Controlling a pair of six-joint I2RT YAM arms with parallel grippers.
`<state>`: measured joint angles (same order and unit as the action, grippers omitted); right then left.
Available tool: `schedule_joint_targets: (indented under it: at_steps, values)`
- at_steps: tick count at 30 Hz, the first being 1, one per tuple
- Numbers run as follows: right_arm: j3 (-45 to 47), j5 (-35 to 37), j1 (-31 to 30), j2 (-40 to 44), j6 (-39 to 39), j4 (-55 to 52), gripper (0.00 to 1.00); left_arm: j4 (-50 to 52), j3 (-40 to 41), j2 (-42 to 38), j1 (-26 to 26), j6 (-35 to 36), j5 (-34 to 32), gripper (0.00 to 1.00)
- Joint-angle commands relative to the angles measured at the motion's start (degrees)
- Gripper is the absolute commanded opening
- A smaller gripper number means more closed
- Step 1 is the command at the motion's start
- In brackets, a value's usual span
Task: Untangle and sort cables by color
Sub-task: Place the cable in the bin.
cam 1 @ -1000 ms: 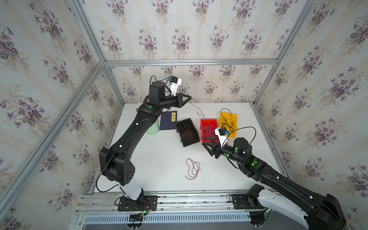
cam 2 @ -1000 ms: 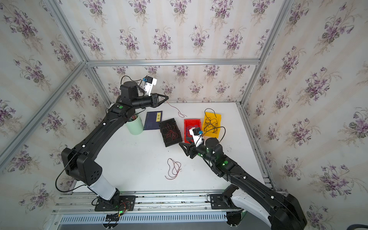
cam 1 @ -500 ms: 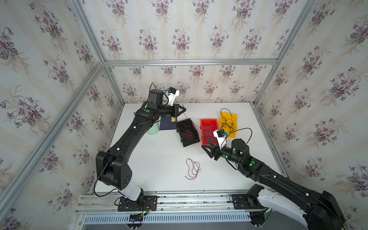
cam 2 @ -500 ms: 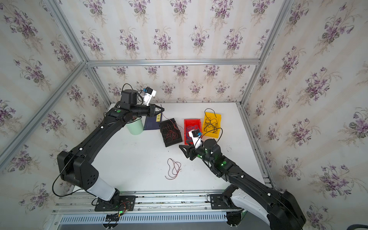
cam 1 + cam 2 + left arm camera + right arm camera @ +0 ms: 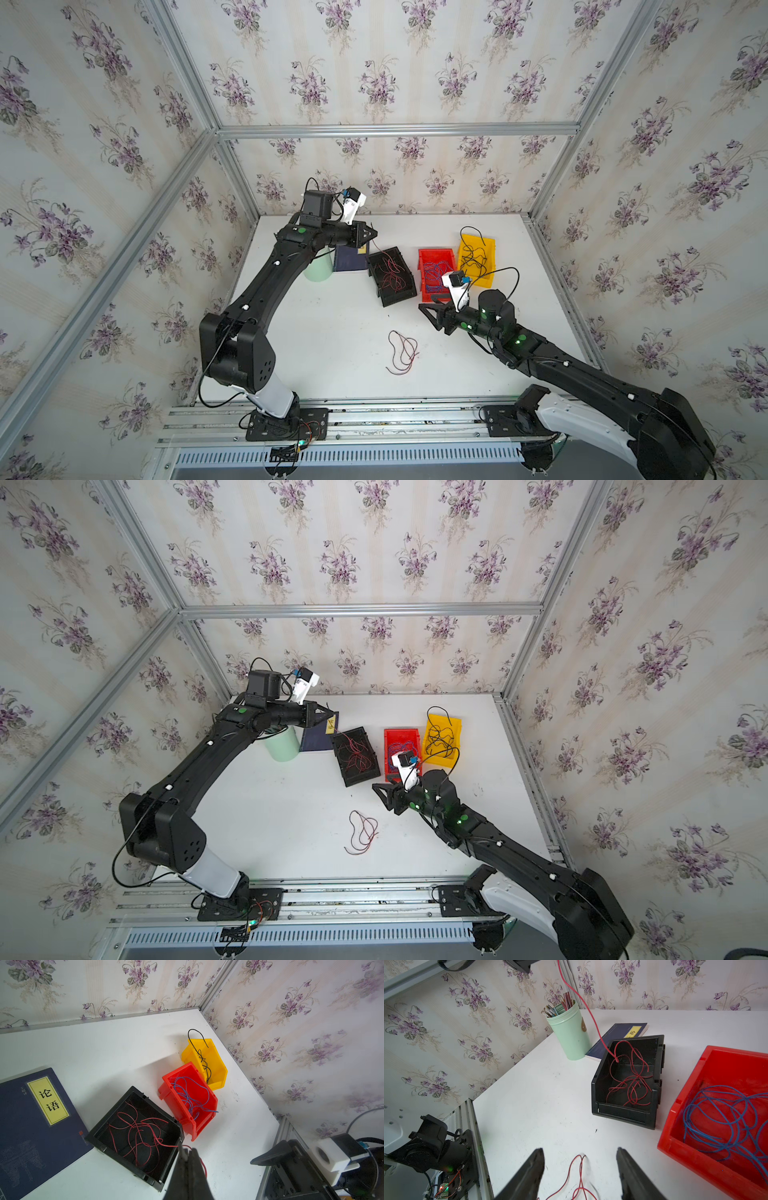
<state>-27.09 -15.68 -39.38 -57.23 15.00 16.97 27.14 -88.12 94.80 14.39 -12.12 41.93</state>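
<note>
Red cable (image 5: pixel 588 1009) was the item in hand: the left hand (image 5: pixel 372 234) had its jaws pressed together on the upper end of one strand, raised above the black bin (image 5: pixel 623 1112), while the lower end already reached into that bin among the red strands there. We judged the step to be the deposit of this strand. The next move called for parting the left jaws over the bin so that the whole strand fell inside and none draped over the wall. The right hand (image 5: pixel 579 1150) hung with jaws apart and nothing between them, just above a loose red cluster (image 5: pixel 401 353) lying on the worktop (image 5: pixel 332 332). We expected it to need a descent and a closure on a single strand. We counted three bins: the black one with red strands, a red bin (image 5: pixel 695 1159) with blue cables (image 5: pixel 724 1122), and a yellow bin (image 5: pixel 218 1072) with black cables (image 5: pixel 204 1061), one of which looped over its rim. We also counted one book (image 5: pixel 31 1126) and one green cup (image 5: pixel 571 1036) of pencils (image 5: pixel 560 1005). Strands inside each bin overlapped too much to count.
</note>
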Motion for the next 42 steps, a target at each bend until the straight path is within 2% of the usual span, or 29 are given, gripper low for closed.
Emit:
schedule_joint_targets:
  at_steps: [1,9,25,31,36,40,42]
  values:
    - [-0.89,-0.30,0.00,-0.54,0.46,2.28,0.60,3.10,-0.63,2.73,-0.07,2.90,-1.81,0.00]
    - [-2.86,0.95,0.00,-0.20,0.46,-0.16,0.60,3.14,-1.40,9.03,1.11,5.74,-9.68,0.00]
    - [-5.05,1.75,0.00,-0.94,0.77,-2.27,0.59,0.63,-6.39,21.98,9.53,17.41,-25.95,0.00]
    - [-5.44,2.02,0.00,-0.39,0.51,-3.50,0.59,0.99,-8.36,25.87,11.35,19.10,-27.98,0.01]
    - [-5.92,2.06,0.00,-0.11,0.20,-4.40,0.59,1.92,-9.89,28.55,11.95,18.63,-29.61,0.15]
    - [-6.04,2.08,0.00,0.27,0.11,-4.69,0.59,2.04,-10.39,28.02,11.82,18.24,-30.24,0.34]
    - [-6.01,2.05,0.00,0.29,0.11,-4.80,0.60,2.10,-10.50,27.33,11.82,18.02,-30.75,0.49]
